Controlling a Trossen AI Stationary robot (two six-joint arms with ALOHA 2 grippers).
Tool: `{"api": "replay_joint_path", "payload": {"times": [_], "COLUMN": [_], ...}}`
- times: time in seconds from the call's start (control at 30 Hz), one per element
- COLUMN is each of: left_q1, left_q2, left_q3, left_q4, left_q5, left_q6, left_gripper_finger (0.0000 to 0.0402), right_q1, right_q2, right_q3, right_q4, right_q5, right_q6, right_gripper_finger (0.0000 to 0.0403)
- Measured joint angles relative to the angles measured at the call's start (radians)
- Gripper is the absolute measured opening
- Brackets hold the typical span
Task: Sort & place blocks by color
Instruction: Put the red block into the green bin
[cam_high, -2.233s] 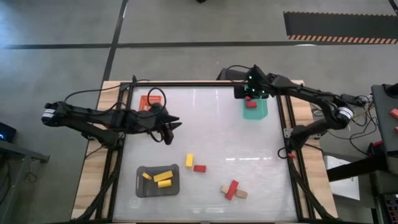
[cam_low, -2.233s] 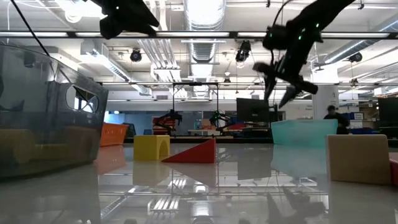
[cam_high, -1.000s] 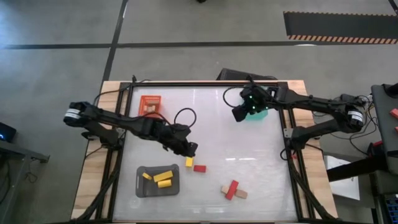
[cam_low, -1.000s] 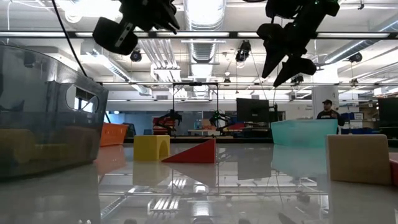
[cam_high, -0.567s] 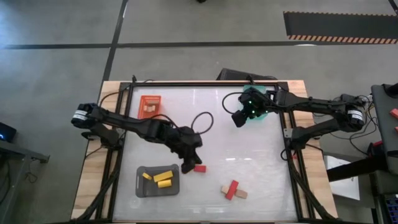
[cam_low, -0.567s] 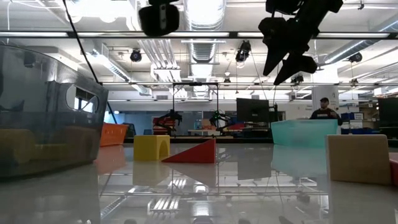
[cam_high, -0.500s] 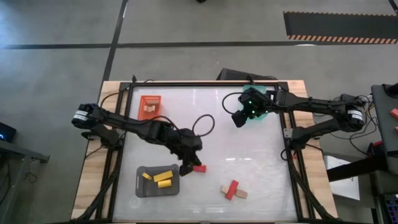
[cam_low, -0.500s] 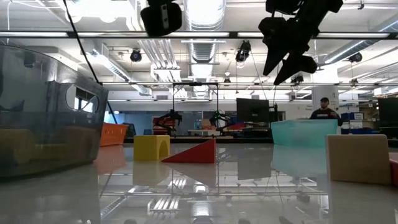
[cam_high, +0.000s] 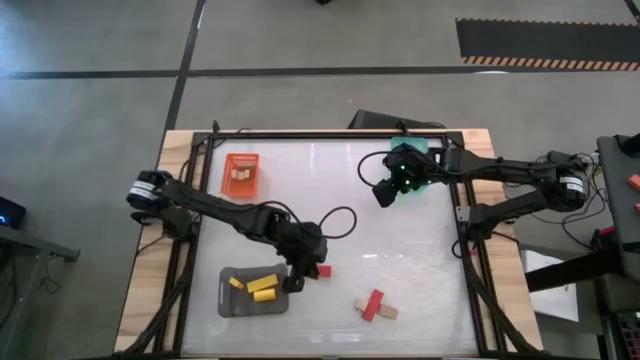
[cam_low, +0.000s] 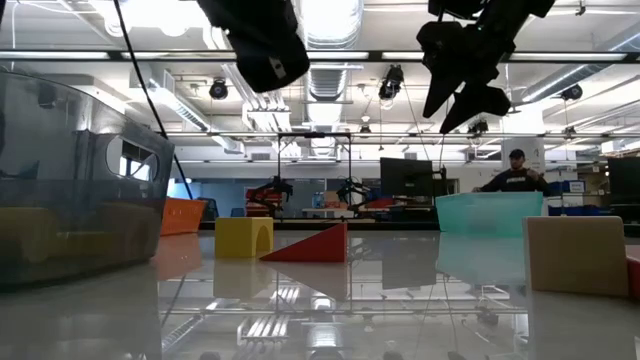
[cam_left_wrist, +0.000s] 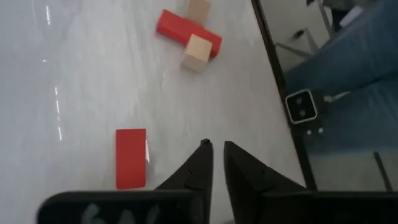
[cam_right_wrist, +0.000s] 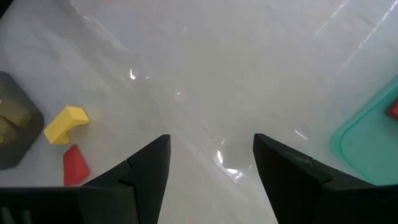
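My left gripper (cam_high: 296, 280) hangs above the table between the grey tray (cam_high: 232, 303) and a red block (cam_high: 322, 270). Its fingers (cam_left_wrist: 214, 149) are shut and hold nothing, and the red block (cam_left_wrist: 130, 157) lies beside them. A yellow arch block (cam_right_wrist: 65, 123) and the red block (cam_right_wrist: 74, 165) rest flat on the table; the left arm hides the yellow one from above. A red and tan cluster (cam_high: 375, 305) lies near the near edge. My right gripper (cam_high: 384, 190) is open (cam_right_wrist: 211, 149) and raised beside the green tray (cam_right_wrist: 367, 140).
The grey tray holds yellow blocks (cam_high: 262, 285). The orange tray (cam_high: 240, 172) holds tan blocks, and the green tray holds a red block (cam_right_wrist: 393, 111). A black frame edges the table (cam_high: 400, 250). A person (cam_low: 515, 178) stands in the room beyond.
My left arm has reached farther toward the table's near edge, past the yellow block, which it now covers from above, and stops beside the red block. My right gripper has stayed open near the green tray.
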Motion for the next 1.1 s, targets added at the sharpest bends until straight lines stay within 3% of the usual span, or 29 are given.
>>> {"api": "replay_joint_path", "payload": {"times": [0.3,0.5,0.63,1.1], "left_q1": [-0.003,-0.003,-0.003,-0.002], "left_q2": [0.117,0.175,0.212,0.245], "left_q3": [0.002,0.002,0.002,-0.001], "left_q4": [0.015,0.027,0.036,0.106], "left_q5": [0.000,-0.023,-0.194,-0.178], "left_q6": [0.237,0.254,0.253,0.202], "left_gripper_finger": [0.0138,0.0193,0.0210,0.0213], "right_q1": [0.000,0.000,0.000,0.000], "right_q2": [0.000,0.000,0.000,0.000], "right_q3": [0.000,0.000,0.000,0.000], "right_q4": [0.003,0.003,0.003,0.003], "right_q5": [0.018,0.026,0.027,0.028], "right_q6": [0.009,0.018,0.018,0.016], "right_gripper_finger": [0.0219,0.0219,0.0219,0.0219]}}
